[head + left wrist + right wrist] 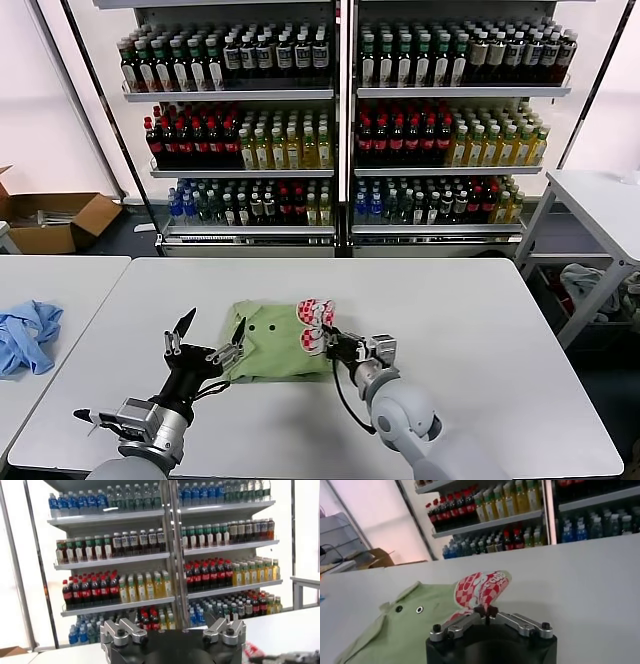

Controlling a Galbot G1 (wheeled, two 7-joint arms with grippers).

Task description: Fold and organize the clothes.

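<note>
The light green shirt lies partly folded in the middle of the white table. Its collar and two dark buttons face up. My right gripper is at the shirt's right edge, shut on a raised flap with the red-and-white print. The right wrist view shows the fingertips pinched on that printed fabric, with green cloth beyond. My left gripper is open at the shirt's left edge, holding nothing. Its camera looks over the table at the shelves.
Shelves of bottles stand behind the table. A pale blue garment lies on a separate table at the left. A cardboard box sits on the floor at the back left. Another white table stands at the right.
</note>
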